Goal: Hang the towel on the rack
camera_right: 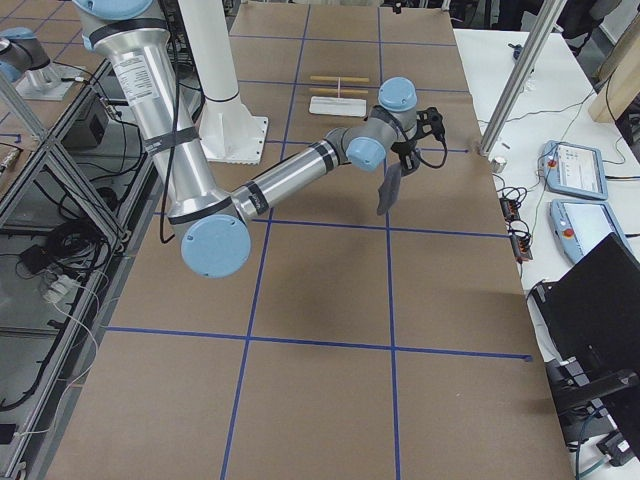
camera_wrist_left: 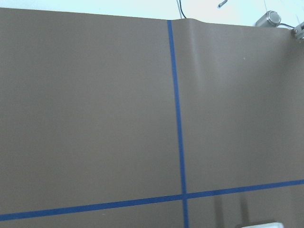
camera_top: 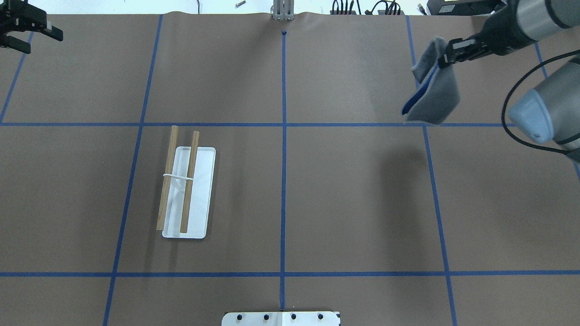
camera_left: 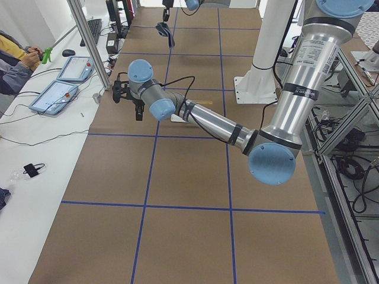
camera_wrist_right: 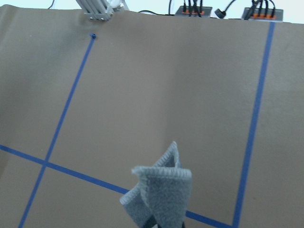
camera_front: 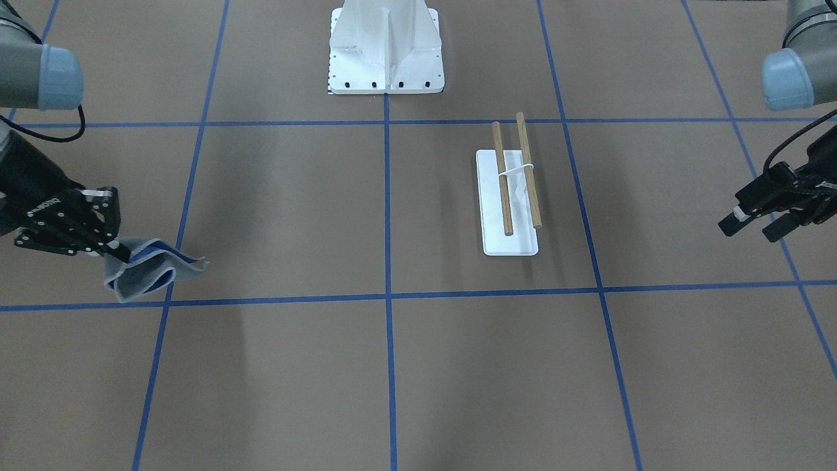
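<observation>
Checking edges and elbow room first: loads of bare brown paper-covered table [camera_top: 353, 203] between the towel [camera_top: 437, 97] and the rack [camera_top: 201, 190], just paper and blue tape lines [camera_top: 283, 181] in that stretch.

Hangs in the air on the robot's right half, that towel, pinched at a top corner by the right gripper [camera_top: 446, 56], jaws clamped tight on the cloth. Droops in a loose fold, grey outside, blue reverse peeking along the inner edge, shadow on the paper well below.

Sits on the robot's left half, the rack, flat white base down, both wooden dowels [camera_front: 522, 173] parallel, bare and running lengthways, both showing past the base edge.

Left gripper [camera_top: 38, 40] off at the far left corner, well apart from the rack, fingers spread and empty. Big white bolted pedestal [camera_front: 386, 52] at the robot-side edge, dead centre, well clear of both.

Surface: flat brown paper, blue grid, a small ripple at the far edge. Past that edge, cables and plug strips [camera_top: 362, 7]. Along the side, a white bench with teach pendants [camera_right: 572, 170] and a person's sleeve [camera_left: 15, 74].

Hard-to-see bits: right wrist view catches only the towel's folded top, cropped at the bottom, fingers barely in shot. Left wrist view is nearly all paper and tape, plus a white sliver at the bottom edge, too cut off to call. Rack's upright barely readable from above, only a thin white band [camera_top: 178, 177] across the dowels.
</observation>
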You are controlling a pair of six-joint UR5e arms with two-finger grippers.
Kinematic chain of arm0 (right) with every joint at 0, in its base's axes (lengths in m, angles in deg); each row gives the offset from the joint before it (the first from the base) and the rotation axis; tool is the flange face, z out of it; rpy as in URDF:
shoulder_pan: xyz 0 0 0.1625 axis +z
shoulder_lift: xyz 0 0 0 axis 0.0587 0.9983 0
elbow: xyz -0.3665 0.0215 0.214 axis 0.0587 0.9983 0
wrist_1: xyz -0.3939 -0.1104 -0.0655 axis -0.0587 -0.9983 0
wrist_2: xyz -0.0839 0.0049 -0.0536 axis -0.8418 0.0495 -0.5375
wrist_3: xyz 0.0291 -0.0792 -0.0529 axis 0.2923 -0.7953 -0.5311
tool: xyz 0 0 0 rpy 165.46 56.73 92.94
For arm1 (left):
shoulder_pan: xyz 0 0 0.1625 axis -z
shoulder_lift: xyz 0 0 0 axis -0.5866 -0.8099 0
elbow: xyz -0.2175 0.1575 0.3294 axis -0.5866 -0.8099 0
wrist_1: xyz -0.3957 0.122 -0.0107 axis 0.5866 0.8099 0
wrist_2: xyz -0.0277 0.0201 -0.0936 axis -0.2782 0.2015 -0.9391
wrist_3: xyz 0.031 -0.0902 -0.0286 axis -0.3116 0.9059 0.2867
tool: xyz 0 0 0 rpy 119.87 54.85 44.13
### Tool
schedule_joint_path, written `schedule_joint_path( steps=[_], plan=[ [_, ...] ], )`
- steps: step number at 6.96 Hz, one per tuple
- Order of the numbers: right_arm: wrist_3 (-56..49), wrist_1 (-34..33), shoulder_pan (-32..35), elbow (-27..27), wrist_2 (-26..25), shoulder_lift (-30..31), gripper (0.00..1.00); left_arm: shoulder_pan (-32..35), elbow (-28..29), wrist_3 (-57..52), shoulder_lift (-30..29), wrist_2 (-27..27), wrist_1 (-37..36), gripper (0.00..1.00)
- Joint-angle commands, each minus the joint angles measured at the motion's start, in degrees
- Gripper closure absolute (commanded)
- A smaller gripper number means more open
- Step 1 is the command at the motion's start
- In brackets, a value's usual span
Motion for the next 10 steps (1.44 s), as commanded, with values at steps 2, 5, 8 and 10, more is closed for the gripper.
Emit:
schedule_joint_path(
  steps=[2,5,8,10],
  plan=[
    [2.8,0.6,-9.5,-0.6,-10.5,-9.7,1.0,-1.9,-0.9,14.7,-3.0,0.3,9.1,0.02],
    [2.7,0.6,-17.3,-3.9,-21.5,-14.4,1.0,-6.8,-2.9,41.4,-6.7,0.4,12.1,0.02],
    [2.0,0.6,-22.7,-3.5,-31.4,-17.8,1.0,-14.9,-2.6,57.8,-12.4,7.2,12.0,0.02],
    [-2.9,0.7,-23.6,-3.0,-32.8,-18.1,1.0,-16.9,-2.7,63.1,-14.6,9.1,12.0,0.02]
  ],
)
